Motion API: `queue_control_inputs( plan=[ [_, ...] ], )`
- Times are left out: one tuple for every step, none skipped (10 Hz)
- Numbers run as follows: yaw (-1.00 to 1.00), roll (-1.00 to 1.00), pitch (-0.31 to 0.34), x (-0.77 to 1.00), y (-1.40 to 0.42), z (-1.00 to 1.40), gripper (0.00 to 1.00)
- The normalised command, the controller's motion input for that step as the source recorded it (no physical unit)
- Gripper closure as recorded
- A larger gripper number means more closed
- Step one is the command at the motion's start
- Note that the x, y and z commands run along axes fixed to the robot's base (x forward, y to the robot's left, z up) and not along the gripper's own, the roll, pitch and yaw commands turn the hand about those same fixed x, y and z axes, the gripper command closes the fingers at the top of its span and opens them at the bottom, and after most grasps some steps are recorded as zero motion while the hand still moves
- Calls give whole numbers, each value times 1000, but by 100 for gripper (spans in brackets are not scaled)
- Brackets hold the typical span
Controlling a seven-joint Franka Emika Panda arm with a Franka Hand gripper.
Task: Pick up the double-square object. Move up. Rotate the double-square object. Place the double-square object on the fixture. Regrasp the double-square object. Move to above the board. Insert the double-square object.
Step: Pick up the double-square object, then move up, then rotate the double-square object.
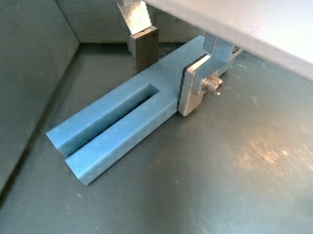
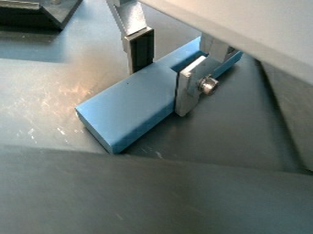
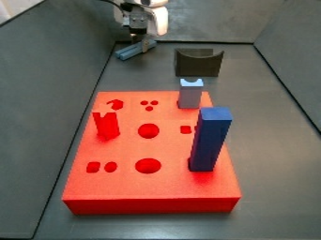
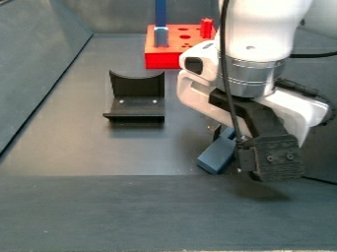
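Gripper (image 1: 166, 64): low over the grey floor, fingers astride the bar (image 1: 123, 119), which lies flat on the floor. In both wrist views one silver finger (image 1: 193, 87) lies against the bar's side face; its mate (image 1: 143, 46) stands at the opposite side, its pad also against the bar. Jaws narrowed about the bar; no lift off the floor visible.

Bar: pale blue, elongated, with a long slot open at its free end in a wrist view (image 1: 128, 114); a plain flat face shows in a wrist view (image 2: 141, 105). In a side view it lies at the board's 11 o'clock, well apart from it, under the gripper (image 3: 135, 37). In a side view it shows as a small blue piece (image 4: 219, 153) beneath the white wrist, tilted toward the camera.

Fixture (image 3: 197, 64): dark block with notched top, on the floor at the board's 12 o'clock, near its far edge; in a side view (image 4: 134, 96) it stands at the gripper's 10 o'clock, apart from it.

Board (image 3: 126, 178): red slab with round and square holes. On it: blue block (image 3: 209, 139), upright near the right edge; grey peg (image 3: 190, 94) at the far edge; red piece (image 3: 107, 124) standing at the left.
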Motion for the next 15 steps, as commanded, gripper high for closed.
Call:
queue_control_inputs(
  plan=[
    [0, 0, 0, 0, 0, 0, 100],
    [0, 0, 0, 0, 0, 0, 100],
    [0, 0, 0, 0, 0, 0, 100],
    [0, 0, 0, 0, 0, 0, 100],
    [0, 0, 0, 0, 0, 0, 100],
    [0, 0, 0, 0, 0, 0, 100],
    [0, 0, 0, 0, 0, 833, 100],
    [14, -7, 14, 41, -29, 795, 100],
    [12, -4, 41, 25, -21, 728, 100],
    [6, 13, 91, 14, -2, 572, 100],
    [1, 23, 110, 13, -2, 491, 100],
    [-3, 52, 133, 0, -4, 335, 100],
    [-2, 84, 142, -8, -9, 193, 100],
    [0, 0, 0, 360, -1000, 665, 100],
    [9, 13, 4, 353, -1000, 633, 100]
  ],
)
